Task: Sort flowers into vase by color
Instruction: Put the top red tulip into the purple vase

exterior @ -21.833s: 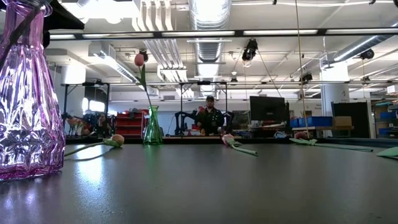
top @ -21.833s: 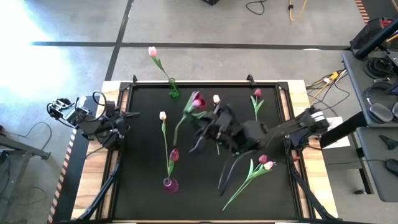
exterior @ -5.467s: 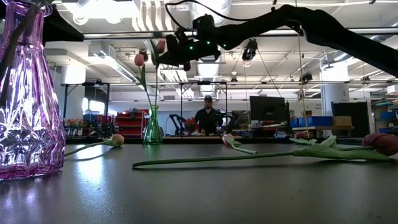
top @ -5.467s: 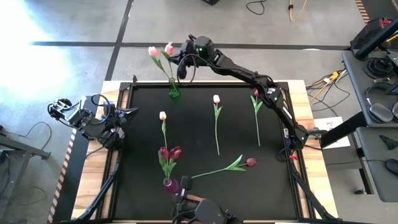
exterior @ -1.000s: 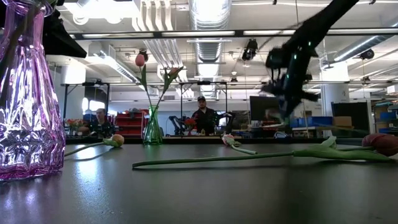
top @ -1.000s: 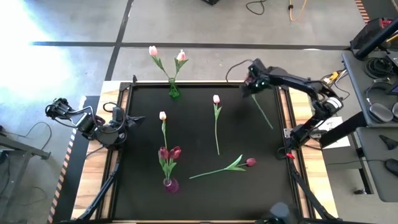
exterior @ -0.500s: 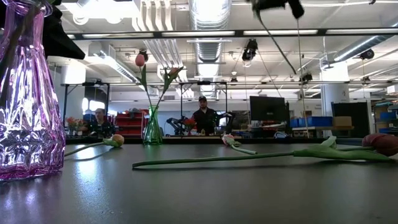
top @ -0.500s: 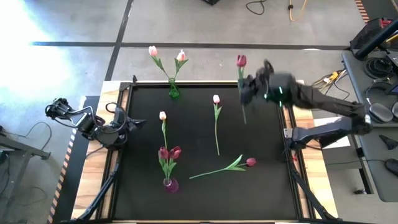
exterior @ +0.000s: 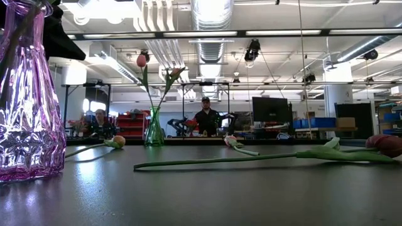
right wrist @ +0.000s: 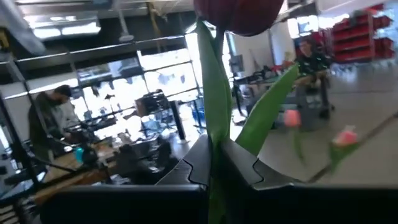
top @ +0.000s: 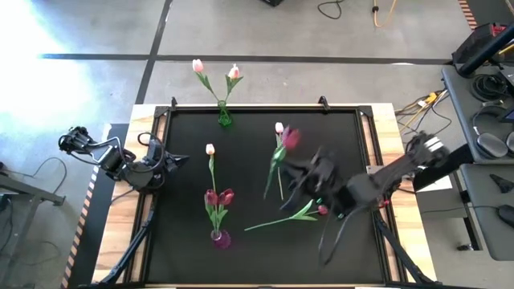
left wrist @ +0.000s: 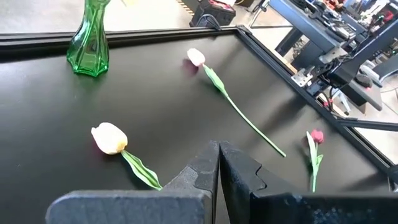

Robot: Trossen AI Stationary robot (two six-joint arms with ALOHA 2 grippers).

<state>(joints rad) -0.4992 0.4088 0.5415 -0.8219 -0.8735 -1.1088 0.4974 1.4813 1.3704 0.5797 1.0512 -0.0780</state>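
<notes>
On table, purple vase [top: 218, 238] holding magenta tulips [top: 218, 197]

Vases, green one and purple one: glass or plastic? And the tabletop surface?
Faceted green vase: transparent, glossy, looks like pressed glass, though clear plastic is possible. Ribbed purple vase: cut-crystal pattern with bright highlights, same doubt. Black tabletop: smooth, semi-matte sheet with soft reflections; material unclear.

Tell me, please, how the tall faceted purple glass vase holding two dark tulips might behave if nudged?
The purple glass vase looks narrow-necked with a wider base, so probably fairly steady. Its two dark tulips lean outward, so a firm shove could perhaps tip it.
</notes>
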